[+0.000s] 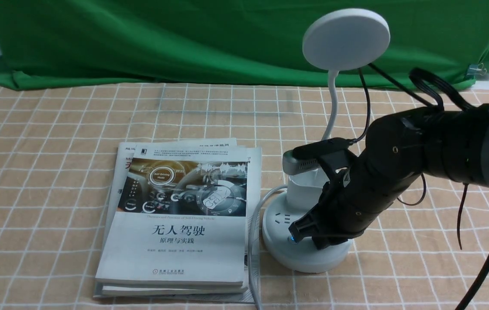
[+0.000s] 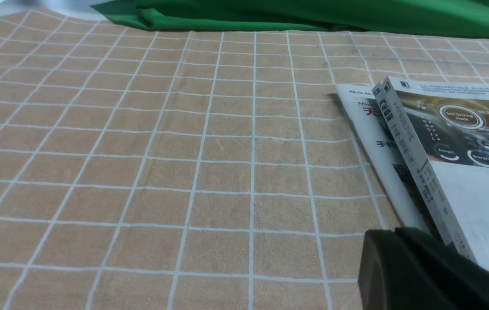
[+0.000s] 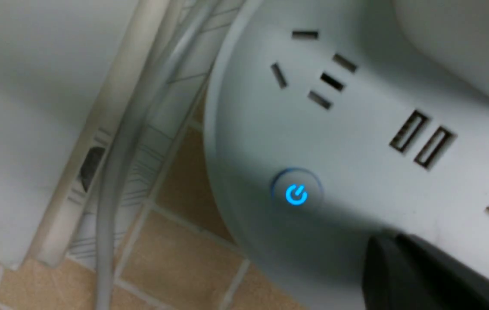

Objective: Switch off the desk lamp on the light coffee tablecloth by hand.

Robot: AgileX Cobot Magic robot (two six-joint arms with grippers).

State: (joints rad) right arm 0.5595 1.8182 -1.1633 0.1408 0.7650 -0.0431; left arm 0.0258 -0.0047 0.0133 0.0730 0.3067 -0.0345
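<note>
We find the lamp (image 1: 309, 260) right of centre in the front view, on the tablecloth (image 1: 54, 172), just beside the books (image 1: 184, 224). Its glowing blue button (image 3: 296, 194) sits on the base's lower-left rim. The right gripper (image 1: 301, 233), jaws closed on nothing, slants down-left along the arm (image 1: 399, 172), tip just beside the glow. The left gripper (image 2: 395, 245) is well apart, and it is closed on nothing. The head (image 1: 346, 39) faces away, so its light is unseen, and the arm hides the base's right side.

White desk lamp (image 1: 302, 189) stands upright right of the light coffee tablecloth's (image 1: 54, 150) middle, blue power button (image 3: 296, 194) glowing; closed right claw (image 1: 298, 233) at its base.
</note>
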